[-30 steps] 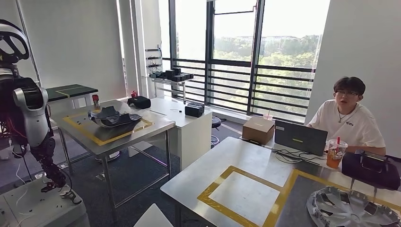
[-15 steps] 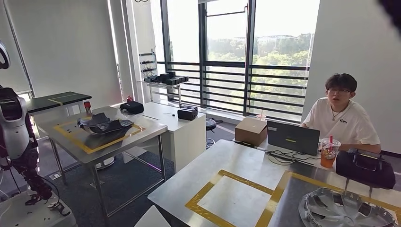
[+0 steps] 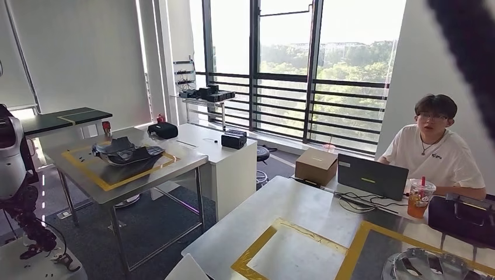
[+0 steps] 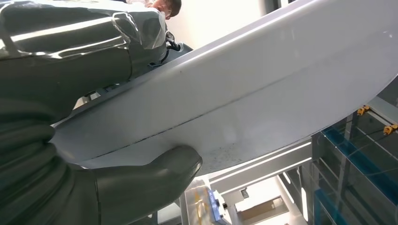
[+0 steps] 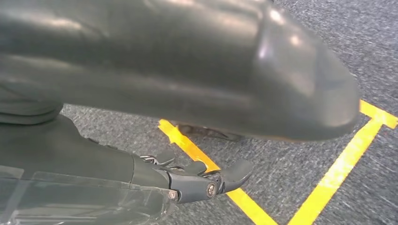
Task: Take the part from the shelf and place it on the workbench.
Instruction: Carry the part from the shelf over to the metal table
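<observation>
**Carry phase, part in hand.** Items run left to right in the head view.

At 9 o'clock a second robot [image 3: 14,169] stands beside a far table [image 3: 187,160], a steel top marked with yellow tape, on which a dark, irregular moulded part [image 3: 125,151] lies.

At 7 o'clock, on the lower edge, a white corner is probably the white panel [image 3: 188,269], the task's thing. In the left wrist view this panel [image 4: 263,89] is a broad, smooth, gently curved glossy shell with a fine seam line. The left hand [image 4: 70,140] grips its edge, with the thick grey thumb under it and the film-wrapped fingers [image 4: 84,42] over it.

At 5 o'clock lies the near table [image 3: 292,204], brushed metal with a yellow-taped rectangle [image 3: 257,256]. A silver spoked wheel cover [image 3: 432,268] sits at its right end. Judged from the task, this table is the likely workbench.

At 3 o'clock a person [image 3: 438,151] sits behind a laptop [image 3: 372,176].

The right hand [image 5: 94,154] hangs over the grey carpeted floor [image 5: 305,154], which is crossed by yellow tape. Its dark fingers [image 5: 202,180] are loosely extended and hold nothing.

The panel is off the shelf and not yet set down. The next move calls for closing on the near table, keeping the wide shell level, and lowering it flat inside the taped rectangle. The slick surface and one-edge grip suggest a risk of slip or swing.
</observation>
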`<state>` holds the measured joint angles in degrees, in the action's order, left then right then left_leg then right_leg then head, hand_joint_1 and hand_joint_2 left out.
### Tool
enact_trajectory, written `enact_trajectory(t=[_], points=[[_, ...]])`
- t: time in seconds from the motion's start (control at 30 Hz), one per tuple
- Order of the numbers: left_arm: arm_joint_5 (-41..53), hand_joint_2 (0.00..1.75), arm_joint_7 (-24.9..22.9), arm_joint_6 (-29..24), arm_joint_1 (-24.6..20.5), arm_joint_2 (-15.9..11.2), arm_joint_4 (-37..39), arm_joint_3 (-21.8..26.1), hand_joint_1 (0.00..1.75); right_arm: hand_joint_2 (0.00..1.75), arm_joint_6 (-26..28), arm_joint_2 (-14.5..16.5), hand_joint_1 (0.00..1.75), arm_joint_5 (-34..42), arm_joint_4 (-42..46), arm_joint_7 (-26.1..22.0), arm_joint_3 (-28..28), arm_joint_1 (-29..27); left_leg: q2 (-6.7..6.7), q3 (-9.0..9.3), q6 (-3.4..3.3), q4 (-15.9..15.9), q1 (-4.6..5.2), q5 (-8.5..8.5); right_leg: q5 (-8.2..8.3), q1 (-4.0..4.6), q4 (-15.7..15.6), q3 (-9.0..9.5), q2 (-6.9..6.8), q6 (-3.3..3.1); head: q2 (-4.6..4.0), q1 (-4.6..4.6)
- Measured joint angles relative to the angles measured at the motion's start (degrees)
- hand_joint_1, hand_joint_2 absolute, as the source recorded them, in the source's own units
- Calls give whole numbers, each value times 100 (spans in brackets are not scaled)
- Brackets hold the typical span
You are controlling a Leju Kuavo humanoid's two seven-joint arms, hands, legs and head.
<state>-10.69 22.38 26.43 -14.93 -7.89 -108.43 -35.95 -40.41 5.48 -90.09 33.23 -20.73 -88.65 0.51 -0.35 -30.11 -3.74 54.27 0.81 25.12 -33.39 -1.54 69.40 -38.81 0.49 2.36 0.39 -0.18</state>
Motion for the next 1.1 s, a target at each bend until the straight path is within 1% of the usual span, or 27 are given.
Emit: enact_trajectory(t=[0.07, 0.1, 0.13, 0.17, 0.2, 0.27, 0.3, 0.33, 0.4, 0.43, 0.47, 0.5, 0.53, 0.6, 0.63, 0.67, 0.73, 0.77, 0.8, 0.83, 0.9, 0.93, 0.97, 1.0, 1.03, 1.07, 1.1], points=[[0, 175, 0, 0, 3, -1, 1, 0, 175, 0, -2, 2, 0, 0, 4, -1, -1, -9, 0, 150, 79, 43, -23, 155, 547, -73, -802, 184, -56, 203, -4, 6], [1, 175, -2, 0, 5, -2, -2, 1, 175, 0, -3, 3, 0, 0, 7, -1, -1, -11, 2, 187, 128, 67, -23, 238, 783, -78, -1101, 265, -106, 210, -7, 5], [4, 175, -6, 0, 8, -2, -5, 3, 175, 0, -5, 6, 0, -1, 12, -1, -1, -11, 4, 208, 177, 85, -24, 313, 947, -70, -1267, 322, -146, 159, -9, 3], [7, 175, -10, 0, 10, -2, -11, 4, 175, 0, -8, 9, 0, 0, 18, -3, -1, -11, 9, 232, 221, 121, -25, 364, 1006, -54, -1315, 349, -176, 63, -11, -3], [8, 175, -14, -1, 11, -2, -21, 6, 175, 0, -10, 8, 0, -1, 24, -4, -1, -9, 15, 248, 259, 140, -33, 396, 989, -37, -1306, 390, -171, -44, -9, -18], [10, 175, -15, -1, 9, -1, -42, 10, 175, 0, -12, 7, 0, 0, 35, -7, 0, -12, 33, 195, 305, 385, -66, 394, 956, -46, -1322, 497, -135, -165, -5, -45], [10, 175, -14, -2, 8, -1, -54, 14, 175, 0, -11, 2, 0, 1, 41, -7, 0, -8, 37, 44, 327, 658, -84, 405, 921, -48, -1327, 563, -119, -207, -5, -61], [11, 175, -14, -1, 9, -1, -63, 17, 175, 0, -11, -3, 0, 2, 48, -8, 0, -5, 37, -192, 350, 1032, -98, 459, 877, -46, -1334, 624, -107, -237, -4, -71], [11, 175, -13, -1, 17, -4, -72, 19, 175, 0, -11, -11, 0, 2, 56, -9, 0, 0, 33, -740, 387, 1763, -115, 766, 771, -34, -1334, 734, -81, -265, -5, -86], [13, 175, -13, -1, 22, -5, -72, 18, 175, 0, -11, -13, 0, 1, 58, -9, 0, -5, 33, -947, 396, 1945, -120, 935, 712, -29, -1334, 800, -66, -265, -4, -89], [13, 175, -13, -1, 25, -7, -72, 18, 175, 0, -11, -14, 0, 1, 58, -8, 0, -9, 34, -1066, 395, 1945, -122, 1021, 648, -24, -1335, 879, -51, -263, -4, -90], [13, 175, -13, -1, 26, -7, -72, 19, 175, 0, -11, -14, 0, 0, 58, -8, 0, -11, 34, -1090, 384, 1759, -122, 966, 582, -21, -1337, 971, -36, -256, -4, -91], [13, 175, -13, -1, 26, -7, -73, 19, 175, 0, -11, -13, 0, 0, 58, -9, 0, -10, 34, -1035, 362, 1429, -120, 752, 516, -17, -1341, 1063, -24, -247, -4, -90], [14, 175, -13, 0, 26, -7, -74, 22, 175, 0, -9, -3, 0, 0, 58, -10, 0, -6, 29, -868, 287, 701, -96, 97, 386, 1, -1350, 1204, 3, -211, -6, -91], [17, 175, -15, 0, 28, -7, -77, 27, 175, 0, -8, 2, 0, 0, 58, -13, 0, -3, 20, -803, 251, 482, -78, -136, 325, 14, -1366, 1245, 10, -181, -7, -91], [21, 175, -17, 0, 29, -6, -84, 34, 175, 0, -6, 4, 0, 0, 60, -19, 0, 0, 6, -765, 214, 359, -62, -274, 296, 27, -1358, 1290, 16, -140, -8, -91], [24, 175, -22, 3, 28, -2, -116, 48, 175, 0, -5, -5, 0, 0, 62, -40, 1, 0, -19, -651, 146, 292, -55, -306, 304, 35, -1317, 1353, 16, -49, -5, -92], [23, 175, -21, 10, 26, -1, -136, 53, 175, 0, -8, -9, 0, 1, 63, -54, 1, 2, -23, -581, 108, 253, -57, -312, 320, 30, -1206, 1347, 12, -19, -4, -91], [22, 175, -20, 19, 23, 2, -151, 56, 175, 0, -10, -11, 0, 1, 63, -66, 2, 8, -21, -509, 71, 236, -59, -299, 287, 24, -1017, 1256, 9, -16, -4, -89], [24, 175, -20, 24, 24, 3, -162, 59, 175, 0, -13, -11, 0, 0, 63, -74, 3, 17, -22, -459, 41, 221, -57, -273, 208, 17, -732, 1093, 5, -37, -5, -89], [36, 175, -22, 23, 28, 4, -166, 60, 175, 0, -16, -16, 0, 0, 63, -83, 4, 27, -35, -408, -4, 220, -31, -211, -77, 19, -58, 611, 1, -109, -9, -93], [44, 175, -21, 17, 34, 3, -166, 62, 175, 0, -17, -20, 0, 0, 63, -84, 4, 21, -52, -384, -16, 222, -15, -179, -206, 23, 155, 394, 0, -126, -9, -96], [51, 175, -14, 10, 41, 2, -166, 68, 175, 0, -20, -23, 0, 0, 63, -85, 4, 12, -72, -354, -22, 224, 2, -145, -270, 28, 209, 248, 0, -125, -9, -96], [55, 175, -1, 4, 48, 2, -167, 77, 175, 0, -26, -24, 0, 0, 63, -85, 4, 5, -90, -312, -26, 225, 19, -107, -220, 38, 82, 191, 1, -103, -9, -96], [59, 175, 14, -6, 54, 2, -168, 90, 175, 0, -33, -26, 0, 0, 64, -85, 4, 0, -101, -259, -27, 225, 35, -65, -29, 53, -223, 220, 1, -65, -9, -96], [67, 175, 28, -20, 59, 2, -170, 105, 175, 0, -43, -34, 0, 0, 65, -86, 5, -3, -108, -219, -26, 222, 45, -24, 261, 80, -610, 297, -1, -44, -9, -95], [82, 175, 37, -38, 65, 2, -174, 119, 175, 0, -53, -42, 0, -1, 67, -90, 5, -5, -115, -174, -16, 226, 60, 14, 515, 105, -946, 372, 1, -60, -10, -97]])
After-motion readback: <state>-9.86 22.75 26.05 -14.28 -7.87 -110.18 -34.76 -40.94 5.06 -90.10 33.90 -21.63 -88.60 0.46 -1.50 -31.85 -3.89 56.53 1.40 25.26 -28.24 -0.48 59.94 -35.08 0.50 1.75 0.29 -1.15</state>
